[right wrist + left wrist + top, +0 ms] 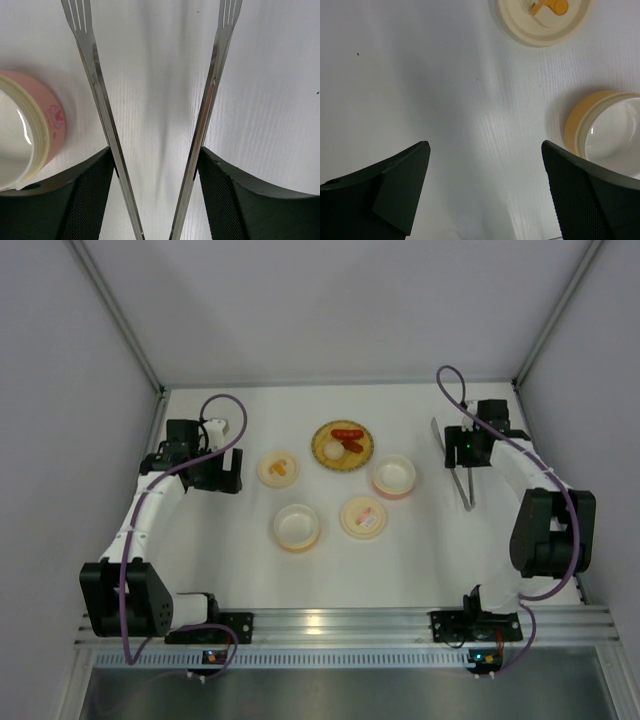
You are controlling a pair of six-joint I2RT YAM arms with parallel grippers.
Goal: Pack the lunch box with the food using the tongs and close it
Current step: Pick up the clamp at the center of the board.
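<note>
Silver slim metal tongs (100,115) on white table (210,550), R claw (156,150) squeezing both arms | L claw (485,145) wide, empty | glossy red sausage pcs (349,440) unpacked | round cream lids (363,517) off

1. My left arm (150,502) and right arm (520,465) are white links joined by bulky black housings.
2. A purple cable (215,405) runs along each.
3. My left hand (485,145) and right hand (155,150) have matte black fingers (585,200) with finely dotted inner pads.
4. My bases (215,625) are black.
</note>
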